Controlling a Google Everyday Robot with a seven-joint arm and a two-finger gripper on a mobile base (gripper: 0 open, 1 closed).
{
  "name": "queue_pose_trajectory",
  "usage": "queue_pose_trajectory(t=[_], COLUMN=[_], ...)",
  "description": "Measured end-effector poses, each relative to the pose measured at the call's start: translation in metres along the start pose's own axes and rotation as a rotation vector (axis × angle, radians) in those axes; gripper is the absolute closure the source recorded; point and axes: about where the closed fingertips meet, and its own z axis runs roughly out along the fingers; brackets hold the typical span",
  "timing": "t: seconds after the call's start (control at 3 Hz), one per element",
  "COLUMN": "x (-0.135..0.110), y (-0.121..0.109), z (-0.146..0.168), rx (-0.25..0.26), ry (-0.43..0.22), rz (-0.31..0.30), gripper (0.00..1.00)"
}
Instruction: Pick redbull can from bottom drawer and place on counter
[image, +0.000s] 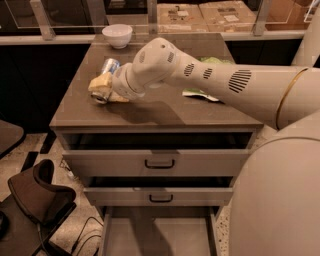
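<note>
The redbull can (108, 68), blue and silver, lies tilted on the counter (150, 110) near its left side. My gripper (102, 87) is at the can, with its tan fingers (99, 83) open around the can's lower part, resting at the counter surface. The white arm reaches in from the right across the counter. The bottom drawer (160, 235) is pulled open at the bottom of the view and its floor shows nothing on it.
A white bowl (117, 35) stands at the counter's back left. A green crinkled snack bag (202, 92) lies behind the arm at right. The two upper drawers (160, 162) stand slightly open. A dark chair (35, 195) is at lower left.
</note>
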Motion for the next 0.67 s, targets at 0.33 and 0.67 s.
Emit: queue_pose_trajectory(t=[0.33, 0.67], x=[0.0044, 0.0044], y=[-0.0103, -0.0106], z=[-0.0076, -0.0077], rx=[0.001, 0.001], ry=[-0.001, -0.001], rz=[0.001, 0.001], gripper=[0.00, 0.00])
